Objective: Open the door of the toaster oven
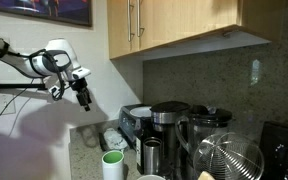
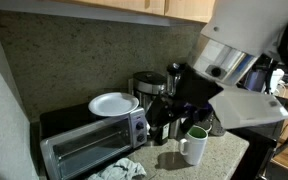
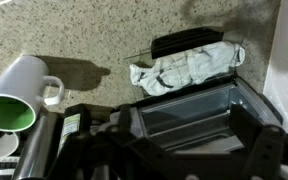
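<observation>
The toaster oven [image 2: 84, 143] stands on the counter against the wall, with a white plate [image 2: 114, 103] on its top. It also shows in an exterior view [image 1: 134, 122]. Its glass door [image 2: 76, 152] looks open. In the wrist view the door [image 3: 184, 112] lies beyond my dark fingers. My gripper [image 1: 82, 96] hangs in the air above and away from the oven, open and empty. In the wrist view the gripper [image 3: 174, 165] fills the bottom edge. The arm fills the upper right of an exterior view [image 2: 234, 60].
A crumpled cloth [image 3: 184, 65] lies on the counter in front of the oven. A white mug with a green inside [image 3: 12, 100] stands nearby. The coffee maker [image 1: 169, 125] and a glass jug [image 1: 229, 158] stand beside the oven. Cabinets [image 1: 174, 25] hang overhead.
</observation>
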Controlling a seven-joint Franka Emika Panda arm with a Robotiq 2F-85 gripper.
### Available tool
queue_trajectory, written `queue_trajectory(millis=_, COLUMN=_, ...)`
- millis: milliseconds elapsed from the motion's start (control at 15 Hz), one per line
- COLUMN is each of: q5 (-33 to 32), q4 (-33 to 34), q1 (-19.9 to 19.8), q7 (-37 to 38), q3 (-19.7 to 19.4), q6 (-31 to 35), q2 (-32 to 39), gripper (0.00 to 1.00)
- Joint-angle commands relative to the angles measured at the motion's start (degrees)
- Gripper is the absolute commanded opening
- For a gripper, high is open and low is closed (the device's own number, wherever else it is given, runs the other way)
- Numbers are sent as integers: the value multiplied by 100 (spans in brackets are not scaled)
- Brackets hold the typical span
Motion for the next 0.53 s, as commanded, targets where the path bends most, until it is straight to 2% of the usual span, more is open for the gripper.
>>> queue_trajectory(millis=0, q5=148, q4=37, q1=-295, q7=-137, q3=250, q6=-74, q2=-85, gripper=100)
queue_trajectory(millis=467, q5=146, q4=53, q1=-330, q7=-182, q3=270, q6=-117, q2=-126, gripper=100)
